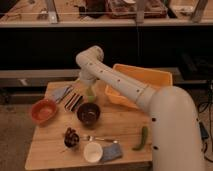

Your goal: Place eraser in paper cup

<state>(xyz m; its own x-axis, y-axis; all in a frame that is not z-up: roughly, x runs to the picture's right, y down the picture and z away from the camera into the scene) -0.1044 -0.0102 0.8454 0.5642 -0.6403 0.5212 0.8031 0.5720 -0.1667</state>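
Observation:
The eraser (74, 101), a small flat block with dark and pale stripes, lies on the wooden table (125, 125) between a grey-blue cloth (61, 92) and a small green cup (90, 93). The paper cup (93, 151), white with a cream inside, stands upright near the table's front edge. My white arm reaches from the lower right over the table, and the gripper (85, 80) hangs at the far side, just above the green cup and up-right of the eraser. It is far from the paper cup. I see nothing held in it.
A dark brown bowl (88, 113) sits in the middle and an orange bowl (44, 111) at the left. Dark grapes (71, 136), a fork (97, 138) and a blue cloth (113, 152) lie near the paper cup. A green vegetable (142, 138) lies at the right, and a yellow bin (145, 77) stands behind.

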